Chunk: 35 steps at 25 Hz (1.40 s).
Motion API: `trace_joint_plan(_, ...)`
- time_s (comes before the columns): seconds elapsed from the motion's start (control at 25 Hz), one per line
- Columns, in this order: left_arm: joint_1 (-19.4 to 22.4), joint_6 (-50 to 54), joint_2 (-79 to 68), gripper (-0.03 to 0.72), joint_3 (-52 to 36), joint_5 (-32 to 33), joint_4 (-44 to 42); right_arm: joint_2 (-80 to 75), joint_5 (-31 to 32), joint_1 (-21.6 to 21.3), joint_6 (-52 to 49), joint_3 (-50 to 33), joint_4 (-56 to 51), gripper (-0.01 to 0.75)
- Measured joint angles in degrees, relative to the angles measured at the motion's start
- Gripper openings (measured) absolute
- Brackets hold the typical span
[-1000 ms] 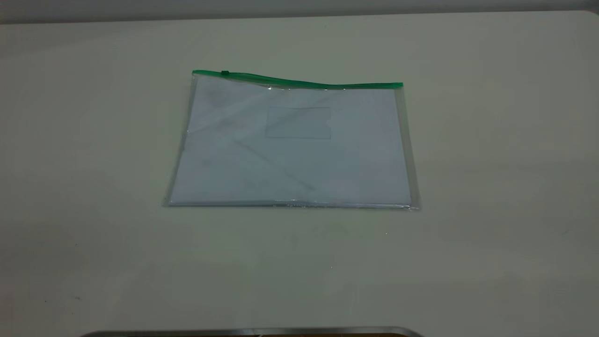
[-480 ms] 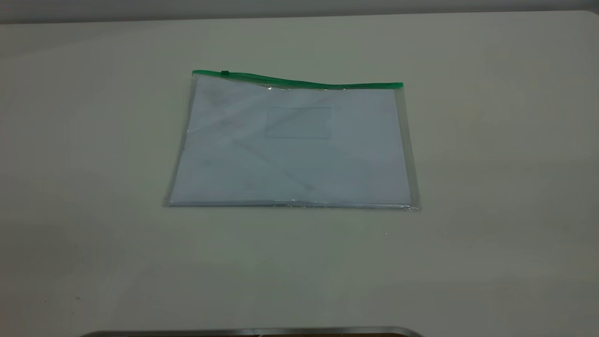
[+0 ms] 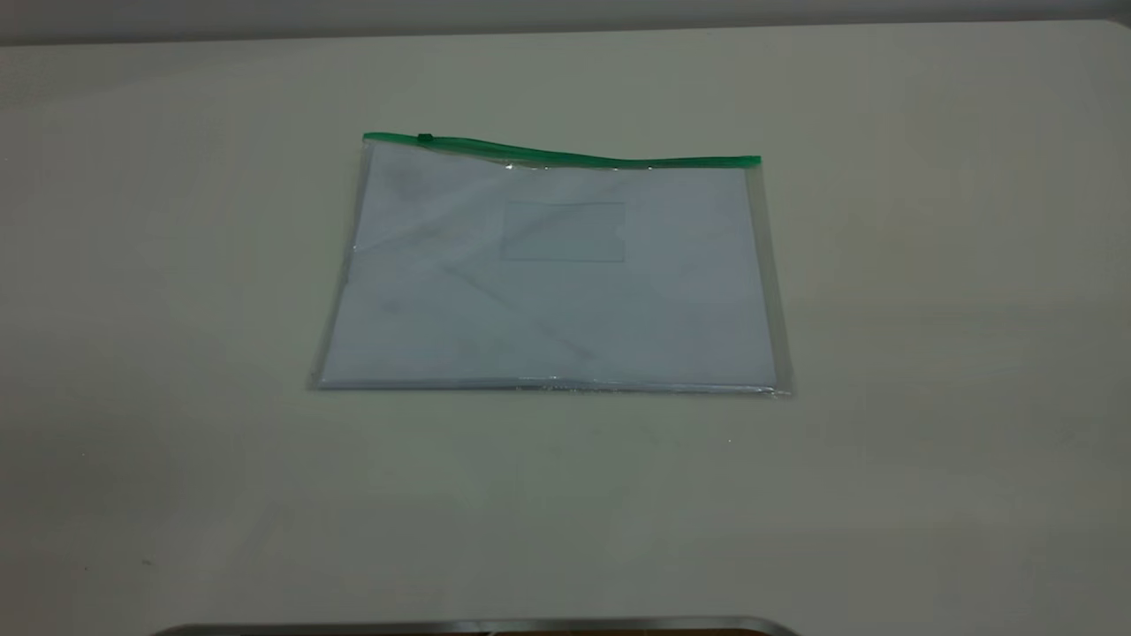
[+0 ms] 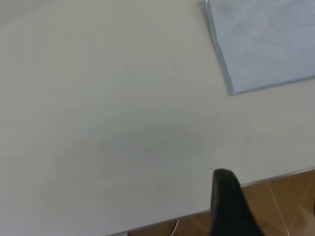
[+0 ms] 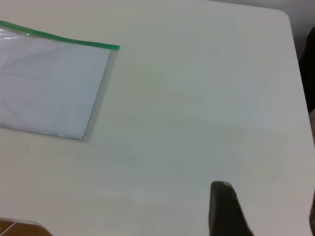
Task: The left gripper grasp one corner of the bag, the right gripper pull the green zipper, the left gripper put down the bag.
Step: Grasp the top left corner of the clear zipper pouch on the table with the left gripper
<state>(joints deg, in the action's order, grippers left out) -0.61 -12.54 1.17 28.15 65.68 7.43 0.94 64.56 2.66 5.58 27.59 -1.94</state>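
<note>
The bag (image 3: 552, 274), a clear pouch holding white paper, lies flat in the middle of the table. The green zipper (image 3: 565, 157) runs along its far long edge, with the dark slider (image 3: 425, 138) near the left end. Neither gripper shows in the exterior view. The left gripper (image 4: 273, 196) hovers over the table's edge, far from a bag corner (image 4: 261, 44); only one black finger (image 4: 227, 201) shows, with open space beside it. The right gripper (image 5: 268, 196) is open and empty over bare table, well clear of the bag (image 5: 49, 83) and its green strip (image 5: 64, 38).
The cream table (image 3: 928, 353) surrounds the bag on all sides. A metal rim (image 3: 477, 625) lies at the near edge. Wooden floor (image 4: 285, 196) shows past the table edge in the left wrist view. A dark object (image 5: 310, 69) stands beyond the table's rounded corner.
</note>
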Motion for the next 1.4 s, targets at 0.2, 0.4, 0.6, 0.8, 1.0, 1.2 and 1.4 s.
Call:
trace_joint_plan(0.2,0.0,0.14,0.0,0.471,0.0,0.0,1.39,0.0,0.0,0.0,0.0,0.0,-1.16,0.426)
trace_joint_plan(0.4,0.0,3.16,-3.91,0.471,0.69,-1.63,0.51,-4.88,-0.23,0.0,0.32,0.05,-3.36,0.425)
trace_joint_plan(0.6,0.0,4.63,-20.84,0.488,3.38,-9.19,0.38,-19.17,-7.86,0.0,6.9,0.81,-7.51,0.427)
trace_joint_plan(0.8,0.0,4.57,-41.75,0.554,6.73,-20.12,0.38,-36.74,-24.88,0.0,17.85,0.81,-15.14,0.49)
trace_joint_plan(1.0,0.0,3.16,-62.91,0.578,12.02,-29.12,0.45,-55.94,-36.09,0.0,33.37,2.96,-28.59,0.526)
trace_joint_plan(1.2,0.0,-1.95,-82.61,0.578,19.57,-35.06,3.9,-74.9,-36.66,0.0,56.01,10.39,-46.28,0.526)
trace_joint_plan(1.4,0.0,-10.33,-102.18,0.578,30.74,-37.31,12.33,-92.41,-34.72,0.25,72.88,19.73,-63.6,0.528)
